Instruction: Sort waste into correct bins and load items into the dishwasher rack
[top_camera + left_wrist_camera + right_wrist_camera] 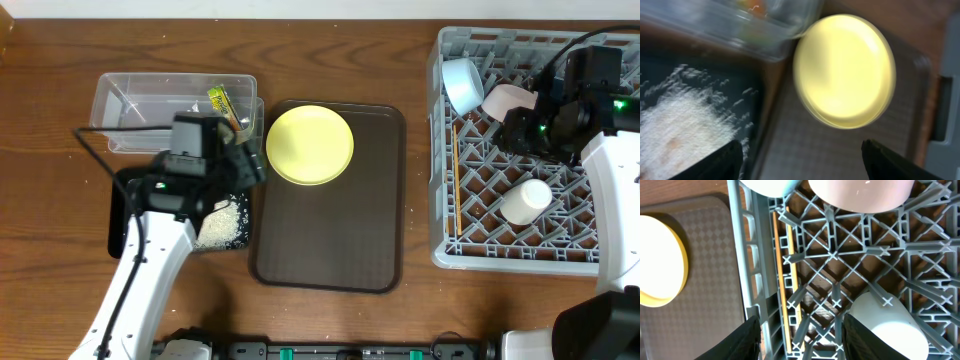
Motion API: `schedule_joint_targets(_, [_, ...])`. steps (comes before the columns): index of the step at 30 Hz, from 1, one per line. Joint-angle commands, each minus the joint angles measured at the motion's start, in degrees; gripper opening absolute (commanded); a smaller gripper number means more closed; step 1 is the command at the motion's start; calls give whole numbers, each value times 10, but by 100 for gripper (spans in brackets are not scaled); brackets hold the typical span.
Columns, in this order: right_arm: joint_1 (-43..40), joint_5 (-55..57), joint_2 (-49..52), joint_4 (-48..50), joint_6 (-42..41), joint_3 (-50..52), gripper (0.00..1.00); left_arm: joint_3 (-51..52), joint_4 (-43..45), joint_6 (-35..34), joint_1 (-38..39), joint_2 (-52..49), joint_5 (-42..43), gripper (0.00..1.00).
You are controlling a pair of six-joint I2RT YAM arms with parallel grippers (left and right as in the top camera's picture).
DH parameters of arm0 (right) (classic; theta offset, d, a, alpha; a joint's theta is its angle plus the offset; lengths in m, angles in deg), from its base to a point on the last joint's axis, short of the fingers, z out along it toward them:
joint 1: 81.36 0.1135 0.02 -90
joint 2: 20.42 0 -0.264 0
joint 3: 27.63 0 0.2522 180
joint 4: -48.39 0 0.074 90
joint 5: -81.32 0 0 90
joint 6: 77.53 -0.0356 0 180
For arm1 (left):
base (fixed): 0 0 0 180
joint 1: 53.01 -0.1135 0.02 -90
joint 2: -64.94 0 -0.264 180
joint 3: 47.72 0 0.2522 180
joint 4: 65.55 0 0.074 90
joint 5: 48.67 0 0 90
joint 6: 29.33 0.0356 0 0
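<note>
My left gripper (243, 160) (800, 162) is open and empty, hovering where the black tray (120, 220) meets the brown serving tray. The black tray holds whitish rice scraps (222, 226) (685, 125). A green-and-orange wrapper (222, 103) lies in the clear tub (150, 95) (740, 27). The yellow plate (310, 145) (845, 70) sits on the serving tray. My right gripper (515, 130) (802, 340) is open above the grey rack (500, 255) (747, 255), over the chopsticks (455, 175) (785, 280). In the rack are a light blue bowl (462, 85), pink bowl (507, 100) (860, 192) and pale cup (526, 200) (890, 325).
The dark brown serving tray (330, 230) (840, 150) lies in the middle between the bins and the rack. Bare wooden table (330, 50) runs along the far side and between the serving tray and the rack.
</note>
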Motion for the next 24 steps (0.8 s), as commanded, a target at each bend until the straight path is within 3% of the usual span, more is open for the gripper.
schedule_joint_targets(1, [1, -11, -2, 0, -1, -6, 51, -26, 12, 24, 27, -22, 0, 78])
schedule_joint_targets(10, [1, -11, -2, -1, -1, -6, 51, -177, -21, 83, 93, -161, -3, 78])
schedule_joint_targets(14, [1, -11, -2, 0, -1, -6, 52, -231, -25, 88, 129, -225, -53, 78])
schedule_joint_targets(20, [1, -11, -2, 1, -1, -6, 52, -240, 9, 120, 190, -313, -142, 78])
schedule_joint_targets(24, [1, -11, -2, 1, -1, -6, 52, -240, 17, 122, 221, -365, -146, 78])
